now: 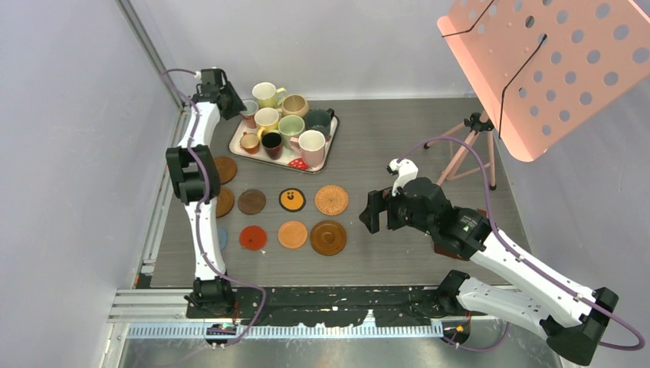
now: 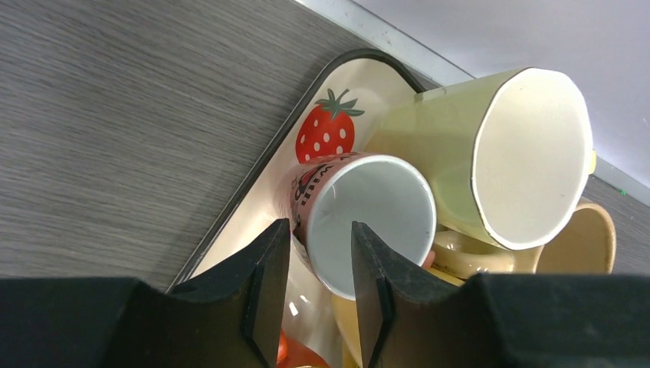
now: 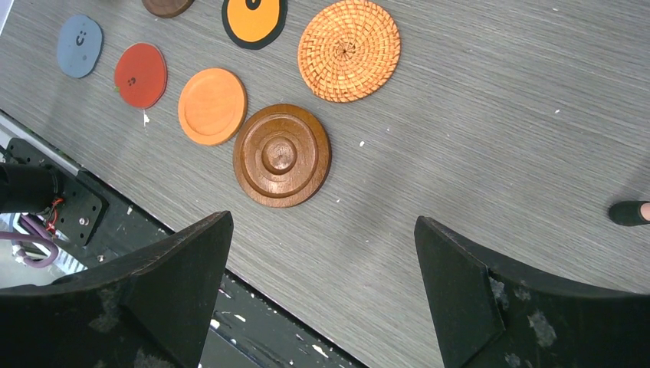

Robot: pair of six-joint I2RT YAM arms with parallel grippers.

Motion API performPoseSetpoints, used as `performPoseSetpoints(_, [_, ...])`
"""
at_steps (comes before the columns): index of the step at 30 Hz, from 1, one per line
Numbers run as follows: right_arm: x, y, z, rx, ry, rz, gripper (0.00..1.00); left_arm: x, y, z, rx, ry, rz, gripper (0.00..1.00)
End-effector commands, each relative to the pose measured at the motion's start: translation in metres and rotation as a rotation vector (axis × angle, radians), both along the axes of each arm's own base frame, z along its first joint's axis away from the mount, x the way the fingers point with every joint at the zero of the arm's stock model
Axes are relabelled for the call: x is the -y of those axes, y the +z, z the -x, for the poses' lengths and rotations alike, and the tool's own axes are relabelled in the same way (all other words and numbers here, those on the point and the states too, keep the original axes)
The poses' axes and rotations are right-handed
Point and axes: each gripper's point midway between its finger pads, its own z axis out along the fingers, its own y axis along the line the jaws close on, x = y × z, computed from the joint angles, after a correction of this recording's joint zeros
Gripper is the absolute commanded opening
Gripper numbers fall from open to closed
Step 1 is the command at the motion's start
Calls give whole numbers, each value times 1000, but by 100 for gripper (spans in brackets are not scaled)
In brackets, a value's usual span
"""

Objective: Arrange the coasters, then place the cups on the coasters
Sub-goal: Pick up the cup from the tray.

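Carefully, the left gripper (image 2: 320,234), narrow astride the wall of the printed cup (image 2: 375,215) on the tray (image 2: 264,172) at the overhead view's upper left, grip uncertain, should pinch firmly and lift straight, sparing the yellow cup (image 2: 529,153).

The white left arm (image 1: 201,146) stretches far forward. Its black left gripper (image 2: 320,227) is narrowed, one finger outside and one inside the rim of a small pink printed ceramic mug (image 2: 375,199); whether they press it is unclear. The white right arm (image 1: 521,268) bends inward, its black right gripper (image 3: 323,221) spread wide and slanting down and to the left.
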Motion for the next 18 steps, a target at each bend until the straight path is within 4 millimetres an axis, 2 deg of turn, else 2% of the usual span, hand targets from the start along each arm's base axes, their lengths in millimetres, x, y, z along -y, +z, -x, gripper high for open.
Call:
performPoseSetpoints(1, [-1, 16, -5, 48, -14, -39, 97, 5, 18, -11, 54, -14, 37, 36])
performPoseSetpoints(4, [0, 16, -5, 48, -16, -36, 97, 4, 23, -9, 57, -17, 33, 30])
performPoseSetpoints(7, [2, 17, -5, 52, -23, -36, 97, 2, 34, -7, 75, -12, 18, 20])
performPoseSetpoints(12, [4, 18, -4, 53, -30, -42, 97, -5, 67, 0, 113, 6, -17, 2])
performPoseSetpoints(18, [6, 18, 0, 49, -35, -65, 97, -13, 106, 15, 146, 33, -68, 0])
